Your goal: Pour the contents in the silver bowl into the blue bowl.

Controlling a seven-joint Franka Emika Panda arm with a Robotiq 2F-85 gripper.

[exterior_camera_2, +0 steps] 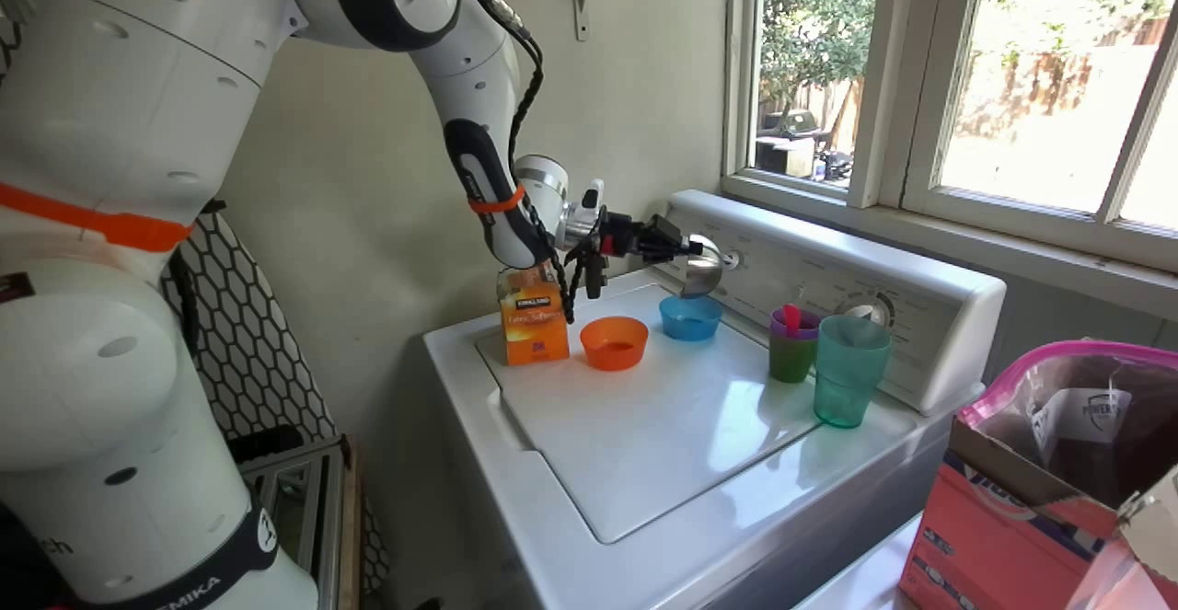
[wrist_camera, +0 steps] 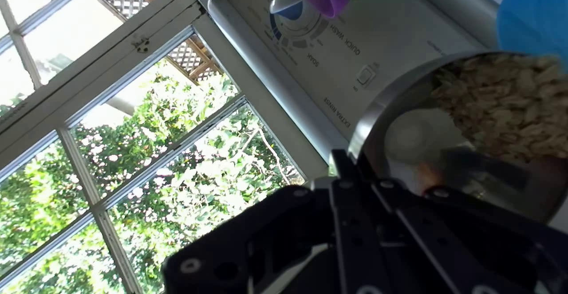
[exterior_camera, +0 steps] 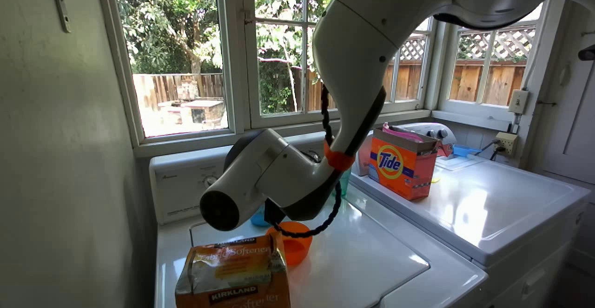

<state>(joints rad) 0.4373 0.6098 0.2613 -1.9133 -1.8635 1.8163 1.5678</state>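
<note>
My gripper [exterior_camera_2: 692, 247] is shut on the rim of the silver bowl [exterior_camera_2: 705, 271], which is strongly tilted above the blue bowl [exterior_camera_2: 690, 320]. In the wrist view the fingertips [wrist_camera: 353, 163] pinch the silver bowl's rim [wrist_camera: 368, 123]. Pale flake-like contents [wrist_camera: 510, 103] lie inside it, gathered at the side towards the blue bowl [wrist_camera: 534, 17]. The blue bowl stands upright on the washer lid. In an exterior view only part of the blue bowl [exterior_camera: 259, 219] shows, and the arm hides the gripper and silver bowl. No contents can be seen falling.
An orange bowl [exterior_camera_2: 614, 345] and a Kirkland box [exterior_camera_2: 536, 325] stand near the blue bowl on the washer lid [exterior_camera_2: 644, 444]. A purple-green cup [exterior_camera_2: 791, 352] and a teal cup [exterior_camera_2: 851, 375] stand by the control panel [exterior_camera_2: 828, 270]. A Tide box [exterior_camera: 400, 164] stands on the neighbouring machine.
</note>
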